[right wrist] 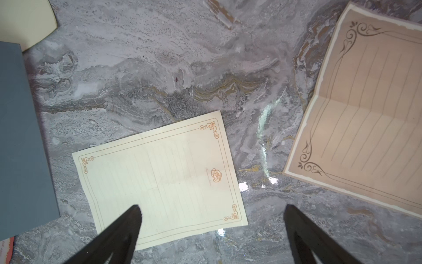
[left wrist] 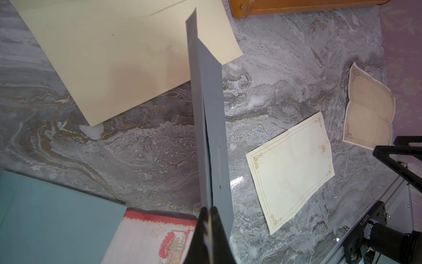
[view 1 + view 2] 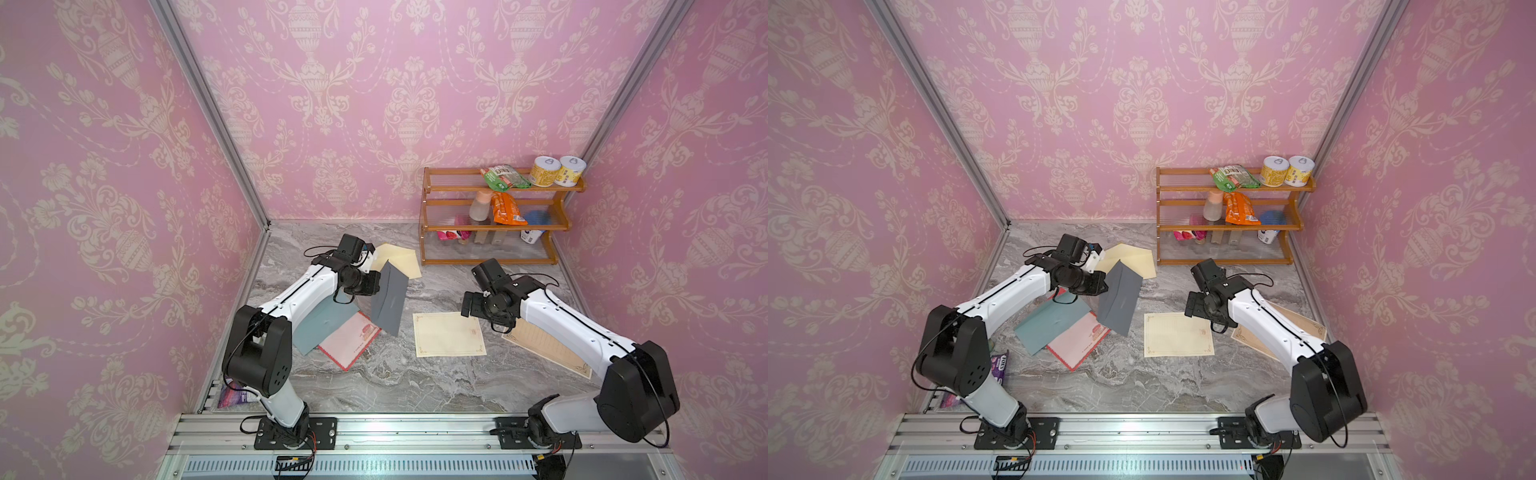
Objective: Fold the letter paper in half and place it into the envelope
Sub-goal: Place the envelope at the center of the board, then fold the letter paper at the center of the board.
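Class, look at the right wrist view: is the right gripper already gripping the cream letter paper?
No. The right gripper hangs open above the cream letter paper, which lies flat on the table.

Staged lab booth: pink wallpaper panels (image 3: 374, 104), aluminium frame (image 3: 208, 104), rail-mounted arms.

The left arm hides part of the teal envelope (image 3: 322, 328) in both top views.

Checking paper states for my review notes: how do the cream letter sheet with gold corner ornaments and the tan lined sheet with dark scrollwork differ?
The cream letter sheet with gold corner ornaments is pale; the tan lined sheet with dark scrollwork is darker. The cream sheet lies flat, while the tan sheet shows a clear centre crease and bows up slightly. Both rest unfolded on the marble tabletop, untouched by either gripper.
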### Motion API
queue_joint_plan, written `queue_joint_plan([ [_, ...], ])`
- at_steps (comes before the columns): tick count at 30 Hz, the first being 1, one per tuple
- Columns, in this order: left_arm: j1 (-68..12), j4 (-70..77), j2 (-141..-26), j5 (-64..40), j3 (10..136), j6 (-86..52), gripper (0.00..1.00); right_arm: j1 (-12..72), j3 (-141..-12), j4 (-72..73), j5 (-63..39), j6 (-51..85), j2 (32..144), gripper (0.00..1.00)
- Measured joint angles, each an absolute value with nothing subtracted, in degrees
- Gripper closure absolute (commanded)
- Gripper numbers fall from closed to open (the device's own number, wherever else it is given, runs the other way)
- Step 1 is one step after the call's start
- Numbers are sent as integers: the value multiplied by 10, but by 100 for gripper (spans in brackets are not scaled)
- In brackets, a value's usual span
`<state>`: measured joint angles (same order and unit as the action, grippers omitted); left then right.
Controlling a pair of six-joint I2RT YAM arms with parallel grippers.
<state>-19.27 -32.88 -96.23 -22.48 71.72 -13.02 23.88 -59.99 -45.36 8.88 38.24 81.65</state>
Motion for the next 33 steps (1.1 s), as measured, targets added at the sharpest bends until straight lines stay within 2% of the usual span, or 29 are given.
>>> queue_joint_plan([
  [2,-189,-322,-974,-226,717,-130,90,241,-606,-454,89,382,830,0],
  [3,-188,-319,-980,-226,717,-131,80,241,-610,-454,89,382,837,0],
  [5,-188,-319,-986,-222,717,-132,49,242,-614,-454,88,382,848,0],
  [6,-188,-320,-987,-221,718,-135,29,242,-617,-455,88,382,853,0],
  [7,-188,-326,-988,-217,722,-136,16,242,-619,-455,88,381,858,0],
  [9,-188,-336,-988,-212,733,-143,2,242,-621,-456,88,378,864,0],
  [12,-194,-349,-988,-199,751,-154,1,242,-625,-458,88,373,871,0],
  [16,-234,-364,-988,-177,764,-171,6,242,-625,-458,86,363,876,0],
  [18,-268,-371,-988,-169,766,-181,17,241,-625,-457,82,360,876,0],
  [20,-303,-375,-988,-163,766,-196,42,237,-622,-455,72,356,876,0],
  [22,-334,-374,-990,-163,767,-209,78,228,-615,-449,53,347,878,0],
  [23,-345,-373,-994,-164,767,-216,91,222,-611,-446,43,344,880,0],
  [24,-354,-372,-999,-164,767,-222,100,215,-607,-444,33,340,883,0],
  [33,-398,-369,-1080,-177,789,-246,100,165,-557,-425,-54,319,900,0],
])
